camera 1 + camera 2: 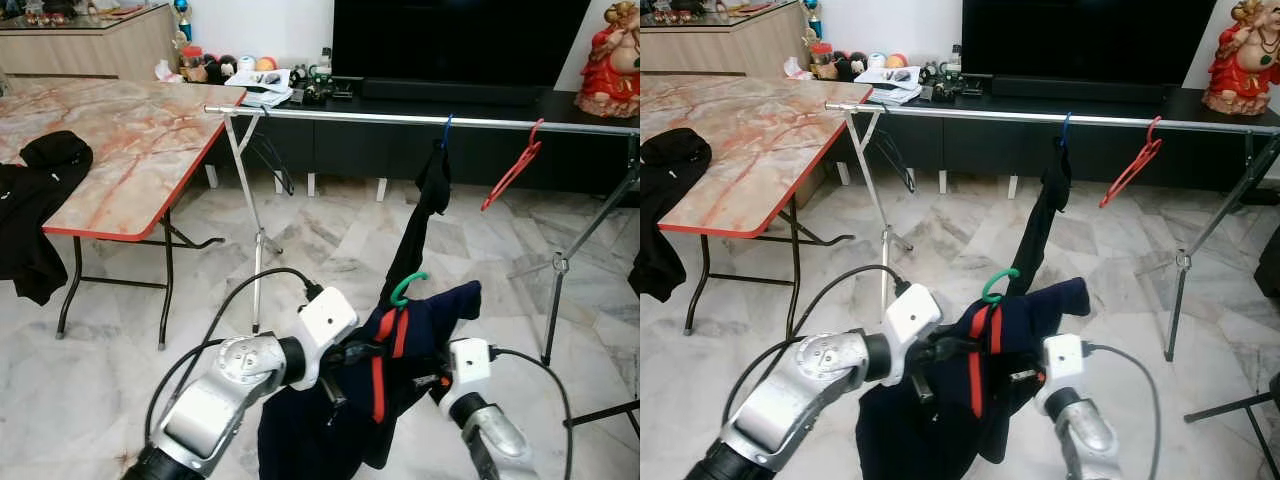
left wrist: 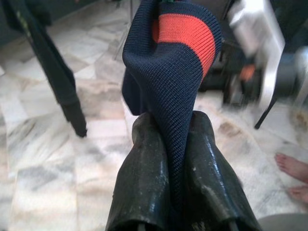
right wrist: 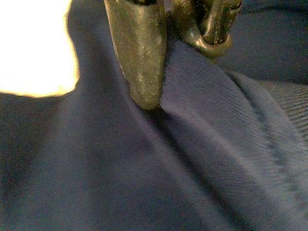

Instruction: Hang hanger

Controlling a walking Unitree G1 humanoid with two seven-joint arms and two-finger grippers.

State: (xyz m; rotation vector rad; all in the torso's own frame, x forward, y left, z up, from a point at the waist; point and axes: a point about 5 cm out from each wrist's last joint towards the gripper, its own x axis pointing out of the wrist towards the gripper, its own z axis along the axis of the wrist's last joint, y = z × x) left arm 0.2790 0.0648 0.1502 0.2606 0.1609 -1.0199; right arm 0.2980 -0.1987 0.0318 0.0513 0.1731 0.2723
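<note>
Robot holds a navy shirt on a green hanger, low in front of a clothes rail.

The left gripper (image 2: 175, 159) is clenched on the shirt (image 1: 430, 330) near its red collar stripe; the right gripper (image 3: 166, 72) pinches navy cloth on the other side, apparently to keep it spread. The hanger (image 1: 408, 288) hook pokes up between them, well below the rail (image 1: 420, 119), where a red hanger (image 1: 512, 167) already hangs.
</note>
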